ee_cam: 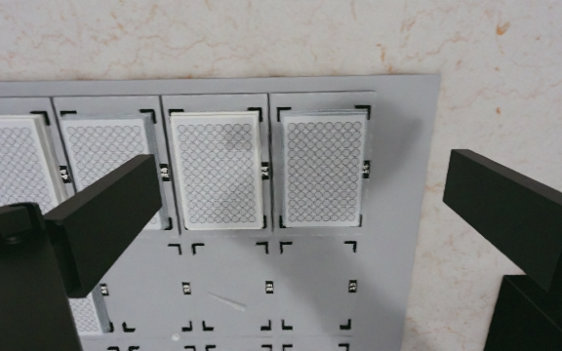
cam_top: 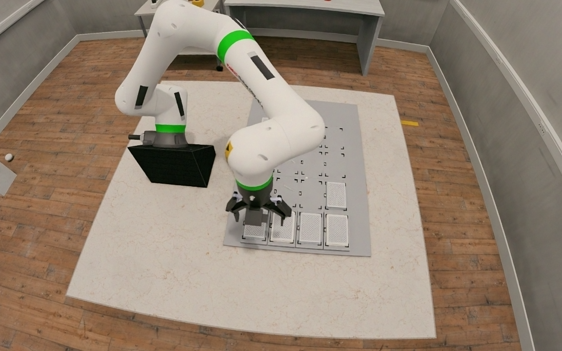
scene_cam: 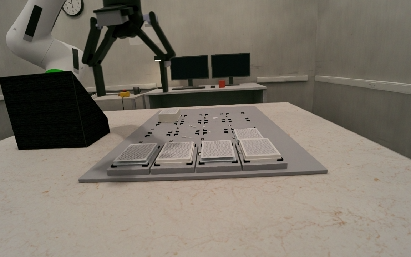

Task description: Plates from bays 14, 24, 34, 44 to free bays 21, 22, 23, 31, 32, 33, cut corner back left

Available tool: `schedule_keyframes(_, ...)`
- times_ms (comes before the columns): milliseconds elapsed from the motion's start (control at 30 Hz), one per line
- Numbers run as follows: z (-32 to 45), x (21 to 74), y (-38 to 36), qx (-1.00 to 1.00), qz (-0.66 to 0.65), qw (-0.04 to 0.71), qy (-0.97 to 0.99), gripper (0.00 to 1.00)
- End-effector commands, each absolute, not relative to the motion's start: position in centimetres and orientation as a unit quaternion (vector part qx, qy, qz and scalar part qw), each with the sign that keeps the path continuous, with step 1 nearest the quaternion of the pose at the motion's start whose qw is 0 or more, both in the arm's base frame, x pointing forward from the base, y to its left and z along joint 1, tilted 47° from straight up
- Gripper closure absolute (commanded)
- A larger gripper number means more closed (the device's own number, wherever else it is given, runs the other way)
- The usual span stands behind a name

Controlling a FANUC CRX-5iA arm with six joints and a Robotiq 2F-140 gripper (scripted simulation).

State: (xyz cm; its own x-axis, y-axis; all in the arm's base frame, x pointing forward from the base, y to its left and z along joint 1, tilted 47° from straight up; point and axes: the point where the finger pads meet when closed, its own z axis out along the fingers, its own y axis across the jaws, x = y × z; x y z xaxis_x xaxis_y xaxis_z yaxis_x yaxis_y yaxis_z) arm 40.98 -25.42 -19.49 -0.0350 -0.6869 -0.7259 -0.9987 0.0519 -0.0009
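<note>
Four sealed white 96-well plates lie in the raised column 4 bays of the grey deck (cam_top: 300, 183): plate 14 (ee_cam: 322, 173), plate 24 (ee_cam: 218, 171), plate 34 (ee_cam: 107, 156), partly hidden behind my left finger, and plate 44 (ee_cam: 5, 161). In the exterior view they form the front row, from plate 14 (scene_cam: 135, 152) to plate 44 (scene_cam: 259, 148). My gripper (cam_top: 259, 216) (scene_cam: 132, 89) is open and empty. It hangs high above the deck, roughly over bays 14 and 24. Bay 23 (ee_cam: 229, 285) below plate 24 is empty.
A fifth plate sits in bay 43 (scene_cam: 248, 133). The deep-well block (scene_cam: 169, 115) stands in bay 11. The black arm pedestal (scene_cam: 50, 108) stands left of the deck. Small white bits (scene_cam: 186, 137) lie among the empty middle bays.
</note>
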Motion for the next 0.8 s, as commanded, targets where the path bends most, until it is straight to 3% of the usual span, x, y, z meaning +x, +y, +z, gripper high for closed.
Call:
schedule_keyframes(0,-19.4,42.6,-25.6,-0.633,0.271,0.287,0.666,0.0)
schedule_keyframes(467,-19.4,47.3,-25.9,-0.633,0.271,0.287,0.666,0.0)
schedule_keyframes(767,-19.4,47.3,-25.9,-0.633,0.271,0.287,0.666,0.0)
